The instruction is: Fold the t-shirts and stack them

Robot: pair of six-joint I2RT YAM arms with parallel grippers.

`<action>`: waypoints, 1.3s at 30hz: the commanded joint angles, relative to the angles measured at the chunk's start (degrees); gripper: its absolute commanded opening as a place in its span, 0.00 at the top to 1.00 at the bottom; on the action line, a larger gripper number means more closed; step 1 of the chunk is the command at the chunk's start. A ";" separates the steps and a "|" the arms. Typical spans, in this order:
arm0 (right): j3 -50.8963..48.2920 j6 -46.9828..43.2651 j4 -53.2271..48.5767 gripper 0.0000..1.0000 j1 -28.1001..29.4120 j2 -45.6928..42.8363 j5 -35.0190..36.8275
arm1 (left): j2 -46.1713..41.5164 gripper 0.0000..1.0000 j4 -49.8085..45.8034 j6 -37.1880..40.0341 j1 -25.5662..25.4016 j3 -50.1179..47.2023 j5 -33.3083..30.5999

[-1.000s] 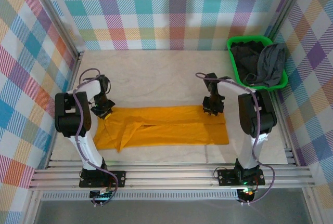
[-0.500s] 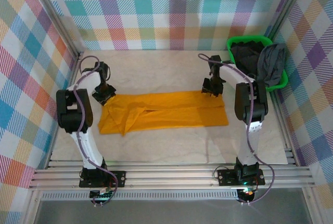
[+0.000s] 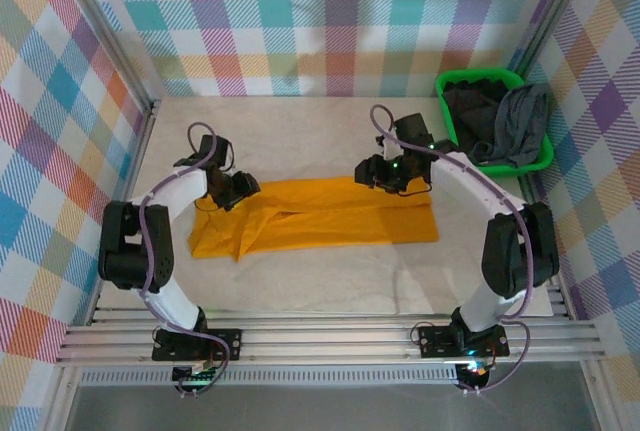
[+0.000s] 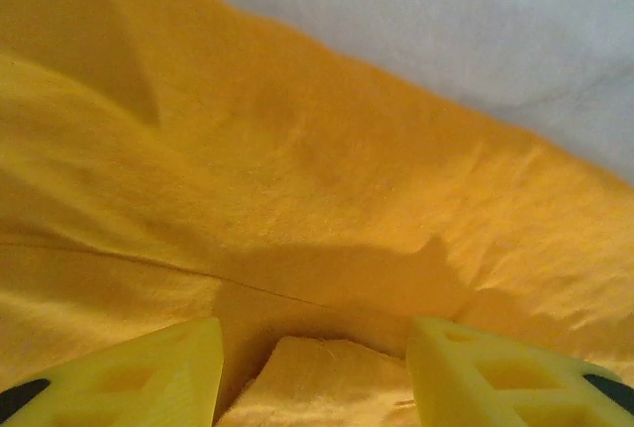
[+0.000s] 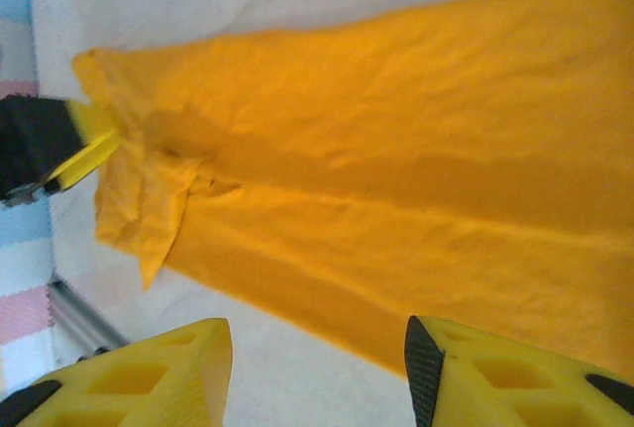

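Observation:
The mustard-orange t-shirt [image 3: 330,219] lies folded into a long flat strip across the middle of the table. My left gripper [image 3: 243,189] hovers over its far left part, open, with a small raised fold of the orange cloth [image 4: 317,377] lying loose between the yellow fingers [image 4: 129,377]. My right gripper [image 3: 370,173] is over the shirt's far right part, also open, with the shirt's edge [image 5: 396,278] and bare table below it. The grey t-shirt [image 3: 522,121] and the near-black t-shirt [image 3: 470,111] lie crumpled in the green basket [image 3: 480,76].
The basket stands in the far right corner against the plaid wall. White table [image 3: 320,131] lies behind the shirt, and more in front of it. In the right wrist view the left gripper [image 5: 59,155] shows at the shirt's sleeve end, and a metal rail [image 5: 84,318] runs along the table edge.
Both grippers have opened and let go of the shirt's far corners. The shirt sits a little farther back than before. Both arms have swung inward toward the middle.

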 commanded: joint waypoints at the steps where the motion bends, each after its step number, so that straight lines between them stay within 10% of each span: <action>1: -2.42 2.21 2.59 0.48 0.39 -4.17 -4.90 | 1.43 0.48 2.86 4.44 -1.00 -1.20 3.74; 39: -7.24 3.30 1.84 0.49 0.39 -8.44 -3.76 | -7.55 0.51 2.34 -4.56 -19.66 -10.93 7.77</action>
